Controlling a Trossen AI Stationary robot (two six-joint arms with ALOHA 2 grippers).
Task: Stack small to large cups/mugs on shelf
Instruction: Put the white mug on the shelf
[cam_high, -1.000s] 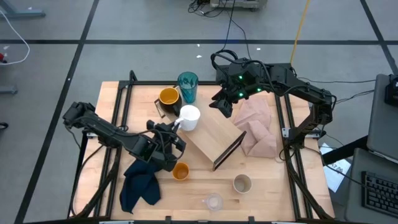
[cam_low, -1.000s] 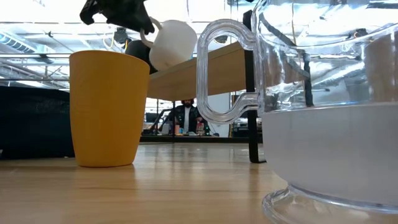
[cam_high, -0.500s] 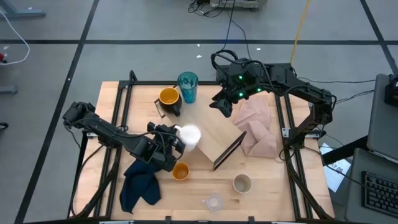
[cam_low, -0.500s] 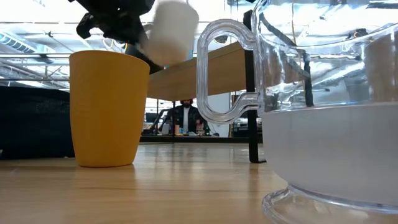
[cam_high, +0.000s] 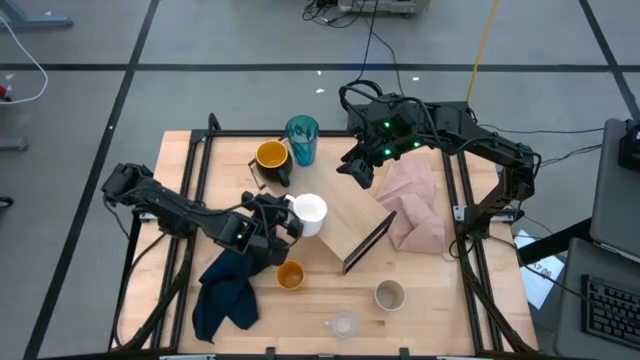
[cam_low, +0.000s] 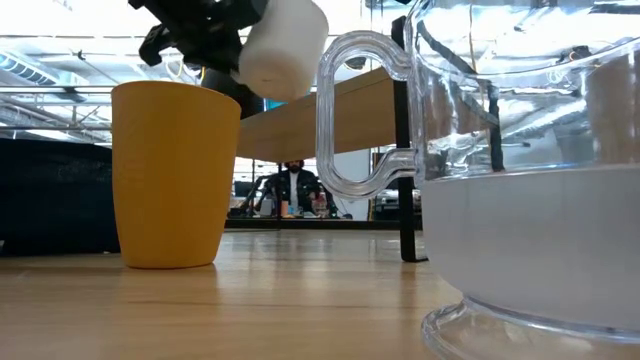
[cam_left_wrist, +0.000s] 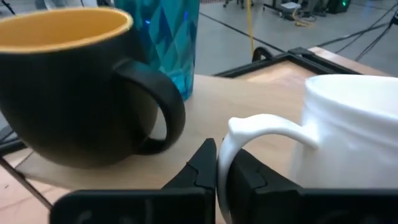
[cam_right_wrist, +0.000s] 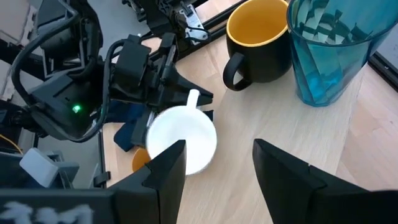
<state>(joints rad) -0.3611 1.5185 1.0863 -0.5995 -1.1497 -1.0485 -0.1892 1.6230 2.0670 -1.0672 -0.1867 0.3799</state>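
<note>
My left gripper (cam_high: 285, 220) is shut on the white mug (cam_high: 310, 213) at the left edge of the light-wood shelf (cam_high: 350, 220). In the low view the mug (cam_low: 283, 50) is high above the small orange cup (cam_low: 175, 175). The teal tumbler (cam_high: 302, 140) and the yellow mug with dark outside (cam_high: 272, 160) stand on the shelf's far end. My right gripper (cam_high: 358, 172) is open and empty over the shelf's far edge. The small orange cup (cam_high: 290, 275), the beige-grey cup (cam_high: 389, 295) and the small clear cup (cam_high: 343, 325) stand on the table near the front. My left gripper pinches the white mug's handle (cam_left_wrist: 225, 163) between its two fingers (cam_left_wrist: 200, 169), at the loop's outer curve. The fingers come level from the table's left. The mug is mouth up, slightly tilted, clear of the table; whether its base touches the shelf I cannot tell.
A dark blue cloth (cam_high: 225, 295) lies at the near left, under my left arm. A pinkish cloth (cam_high: 415, 205) lies right of the shelf. Black frame rails (cam_high: 190, 170) run along the table's left and right sides. A person shows far behind the table (cam_low: 293, 185).
My left gripper has moved down a little with the white mug, at the shelf's left edge. The mug has swung from strongly tilted to nearly upright. My right arm has kept still.
</note>
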